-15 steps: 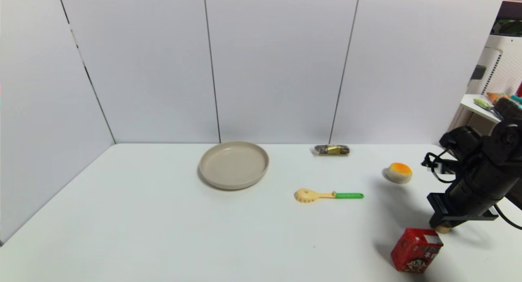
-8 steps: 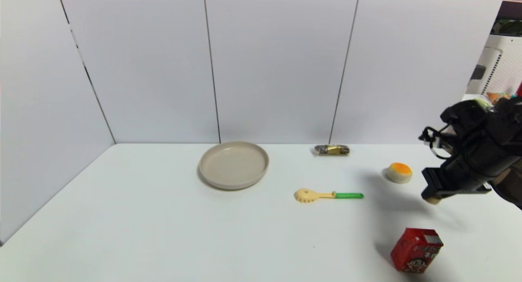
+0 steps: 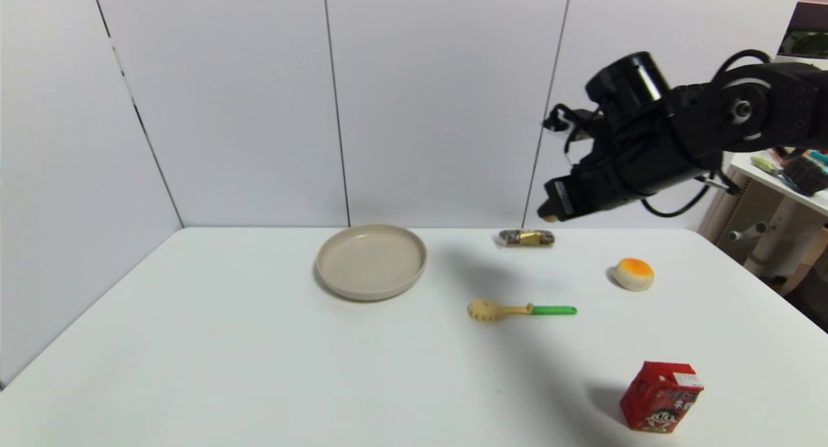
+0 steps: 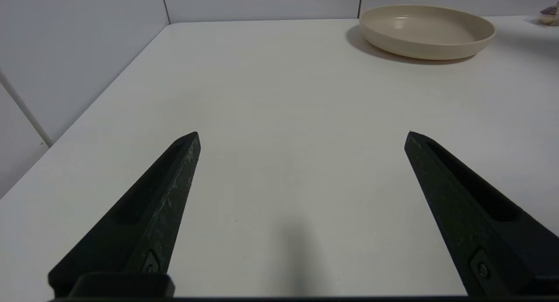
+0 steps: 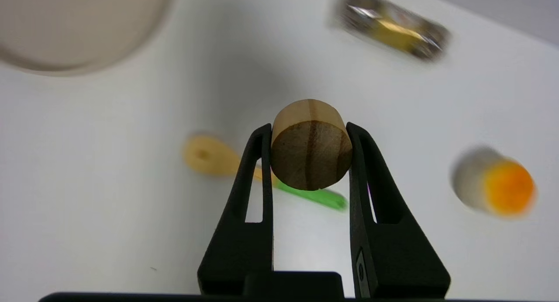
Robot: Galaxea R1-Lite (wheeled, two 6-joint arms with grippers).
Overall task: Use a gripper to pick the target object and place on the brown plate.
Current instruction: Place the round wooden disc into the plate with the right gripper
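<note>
My right gripper is shut on the small tan-brown round puck and holds it high above the table, over the far middle right, to the right of the brown plate. In the right wrist view the gripper pinches the puck between both fingers. The plate also shows in the left wrist view and at a corner of the right wrist view; it holds nothing. My left gripper is open and empty, low over the near left of the table.
A yellow scoop with a green handle lies below the right gripper. A foil-wrapped bar lies at the back, a white bun with an orange top to the right, a red carton at the front right.
My right gripper has risen from beside the red carton and moved left and toward the back wall, carrying the puck. The left gripper and the other things have not moved.
</note>
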